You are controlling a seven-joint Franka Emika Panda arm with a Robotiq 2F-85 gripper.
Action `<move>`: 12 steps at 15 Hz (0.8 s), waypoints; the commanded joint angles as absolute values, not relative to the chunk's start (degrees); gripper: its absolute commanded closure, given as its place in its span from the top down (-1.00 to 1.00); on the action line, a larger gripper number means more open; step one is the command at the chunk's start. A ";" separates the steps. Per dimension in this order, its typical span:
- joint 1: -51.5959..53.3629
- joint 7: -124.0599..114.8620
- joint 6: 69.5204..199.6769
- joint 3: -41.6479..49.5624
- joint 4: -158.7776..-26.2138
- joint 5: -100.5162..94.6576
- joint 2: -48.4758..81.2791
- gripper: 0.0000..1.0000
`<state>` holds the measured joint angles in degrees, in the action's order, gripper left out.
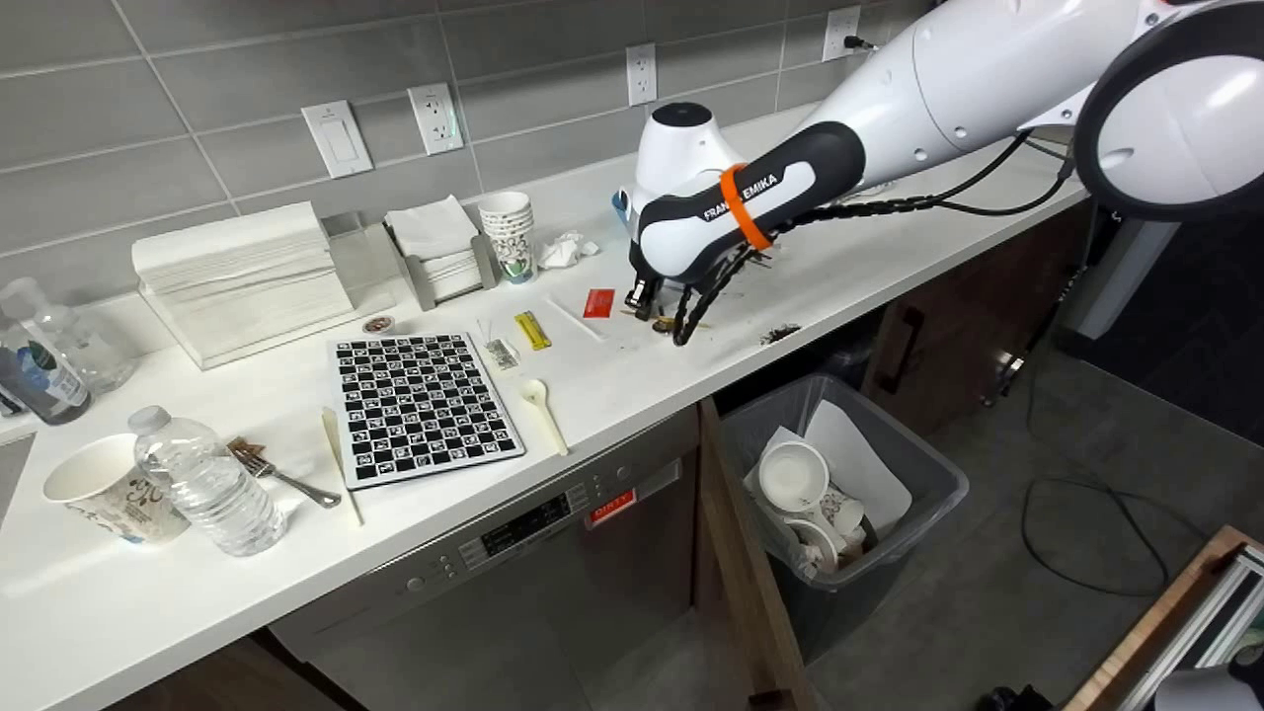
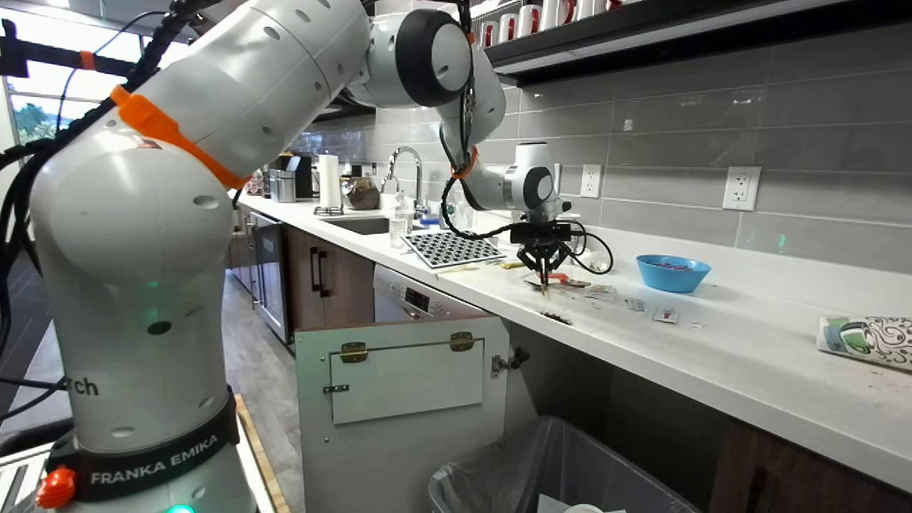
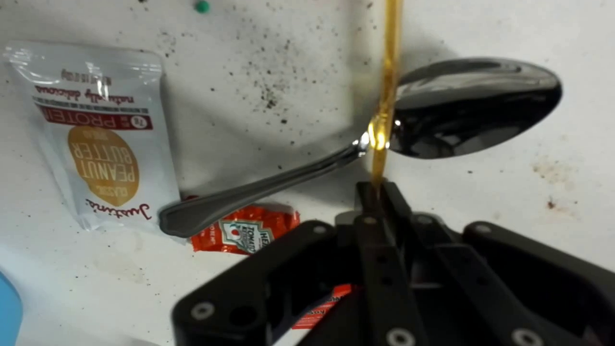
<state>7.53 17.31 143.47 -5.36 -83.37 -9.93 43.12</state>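
In the wrist view, the black pincer (image 3: pixel 379 192) is filling the lower right and centre, its fingertips starting to open at the end of a thin, translucent amber stick (image 3: pixel 390 57). The stick is running up to the top edge, crossing over the neck of a metal spoon (image 3: pixel 475 105); whether the two are touching is hard to tell. The step in hand appears to be letting go of the stick, and the next move seems to be calling for opening further and leaving it on the worktop by the spoon. The spoon is lying on the white worktop (image 3: pixel 528 29), its handle overlapping a peanut butter packet (image 3: pixel 96 139) at left and a ketchup packet (image 3: pixel 247 229) below centre. Dark crumbs (image 3: pixel 271 93) are speckling the upper middle.

In an exterior view, the pincer is pointing down at the centre, partly hidden by a cable. A red packet (image 1: pixel 598 303) is lying just left of it, a checkered board (image 1: pixel 425 405) farther left, and a bin (image 1: pixel 859 592) is standing at lower right.

In an exterior view, the pincer is hanging right of centre, with a blue bowl (image 2: pixel 673 280) sitting to its right.
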 commanded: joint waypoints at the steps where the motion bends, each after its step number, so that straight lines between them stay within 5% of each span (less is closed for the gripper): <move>1: 7.26 17.90 142.05 -5.37 -85.50 -10.79 41.40 -0.17; 8: 7.37 16.69 143.23 -5.60 -87.05 -10.24 38.80 0.88; 12: 8.82 6.71 143.23 -3.36 -85.55 -8.90 38.58 1.00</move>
<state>7.67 13.70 143.47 -5.19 -84.51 -9.74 39.85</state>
